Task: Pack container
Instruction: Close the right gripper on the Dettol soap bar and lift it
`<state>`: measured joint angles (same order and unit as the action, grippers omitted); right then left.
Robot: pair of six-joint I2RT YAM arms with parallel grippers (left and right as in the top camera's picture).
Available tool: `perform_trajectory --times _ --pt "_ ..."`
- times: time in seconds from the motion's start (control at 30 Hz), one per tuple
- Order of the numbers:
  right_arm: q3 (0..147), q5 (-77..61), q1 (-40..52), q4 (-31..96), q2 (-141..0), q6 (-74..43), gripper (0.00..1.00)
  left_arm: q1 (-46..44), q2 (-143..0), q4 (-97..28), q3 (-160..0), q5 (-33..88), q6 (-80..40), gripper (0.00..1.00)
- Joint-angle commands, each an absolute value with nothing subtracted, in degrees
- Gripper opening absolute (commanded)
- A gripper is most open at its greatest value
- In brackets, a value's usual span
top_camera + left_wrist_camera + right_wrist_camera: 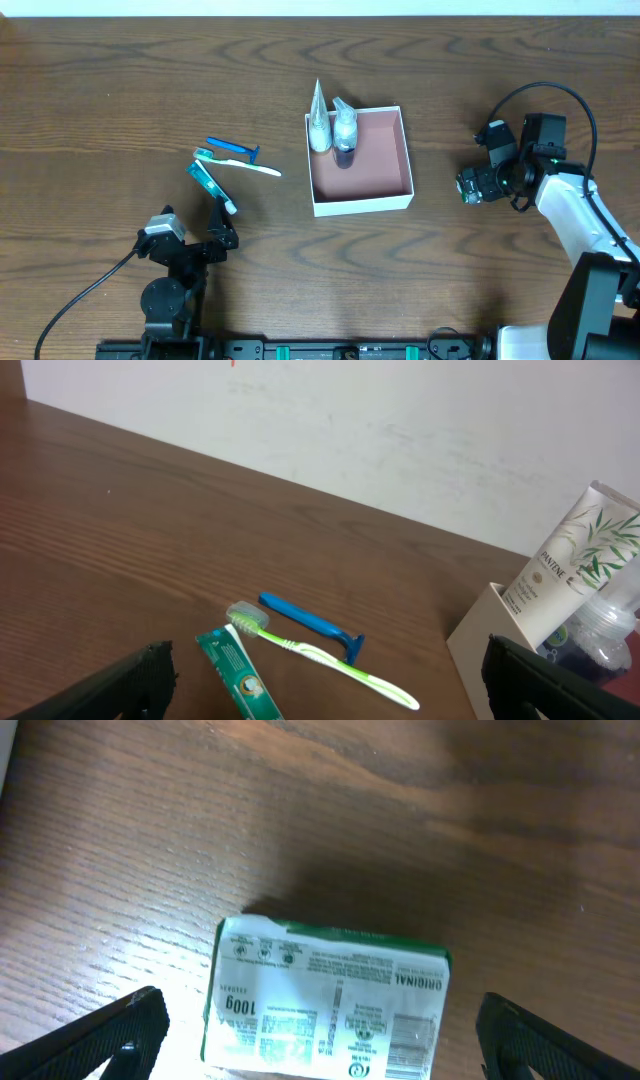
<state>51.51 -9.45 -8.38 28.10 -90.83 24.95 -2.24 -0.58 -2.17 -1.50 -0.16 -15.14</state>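
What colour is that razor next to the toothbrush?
The razor is blue, clearest in the left wrist view.

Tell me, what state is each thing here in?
Box: open, partly filled.
Tube: tilted, in box.
Bottle: in box.
Razor: lying outside.
Toothbrush: lying outside.
Toothpaste: lying outside.
Carton: lying flat, not held.
Left fingers: open, empty.
Right fingers: open, empty.

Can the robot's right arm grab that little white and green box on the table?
Probably yes. The right gripper is open, and the small carton lies flat on the table right between its jaws, with nothing on top of it or beside it.
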Motion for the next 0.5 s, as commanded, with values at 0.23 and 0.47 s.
perform_trajectory --times 0.23,0.47 --pt "50.9 -11.6 -8.7 25.5 -98.3 27.1 0.99 -1.9 -0.3 -4.2 -0.2 -0.8 -14.6 0.98" --pt "50.9 -11.7 -8.7 22.9 -103.3 26.3 0.99 -1.9 -0.3 -4.2 -0.2 -0.8 -14.6 0.98"
